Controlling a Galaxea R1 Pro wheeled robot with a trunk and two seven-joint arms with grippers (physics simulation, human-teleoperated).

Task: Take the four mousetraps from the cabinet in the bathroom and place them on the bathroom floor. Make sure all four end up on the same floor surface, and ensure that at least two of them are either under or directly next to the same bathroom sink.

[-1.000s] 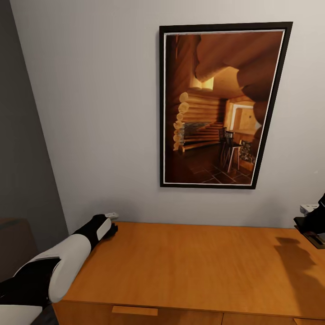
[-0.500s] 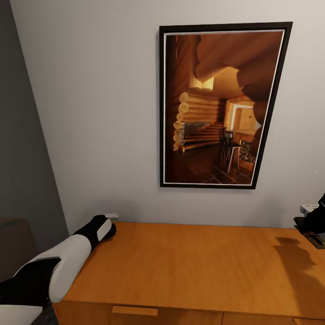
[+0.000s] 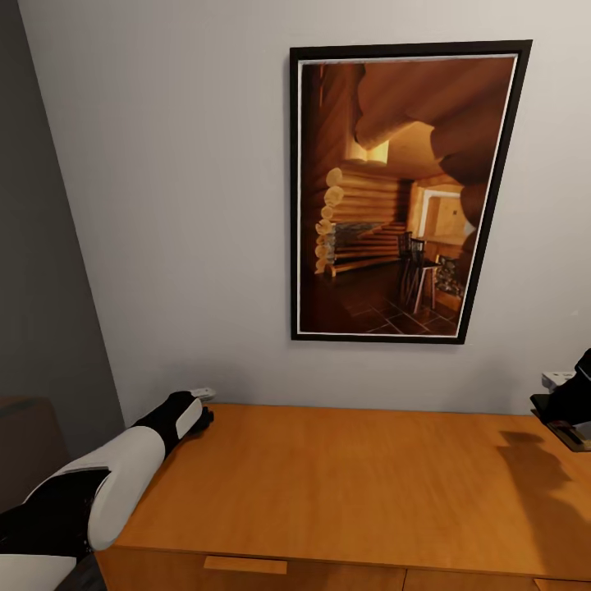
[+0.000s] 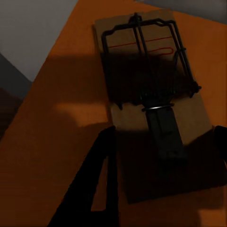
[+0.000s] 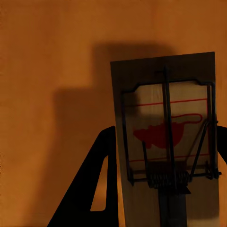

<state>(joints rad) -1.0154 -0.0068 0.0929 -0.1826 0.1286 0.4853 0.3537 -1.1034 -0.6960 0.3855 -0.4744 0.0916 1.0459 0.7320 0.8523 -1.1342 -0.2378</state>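
The cabinet (image 3: 345, 484) shows its flat orange-brown top. My left gripper (image 3: 199, 410) is at the top's back left corner. In the left wrist view a mousetrap (image 4: 151, 85) lies flat on the wood, and the left gripper (image 4: 163, 161) has its fingers (image 4: 101, 179) against the trap's two long edges, shut on it. My right gripper (image 3: 566, 410) hangs over the top's right end. It is shut on a second mousetrap (image 5: 165, 132), which is held clear of the wood and casts a shadow on the cabinet (image 5: 52, 71). That trap (image 3: 574, 435) juts below the gripper.
A large framed picture (image 3: 406, 193) of a log cabin hangs on the grey wall right behind the cabinet. A drawer handle (image 3: 245, 565) shows on the cabinet front. A dark wall runs along the left side.
My right gripper has risen slightly and shifted a little left with its mousetrap. The left arm has barely moved.
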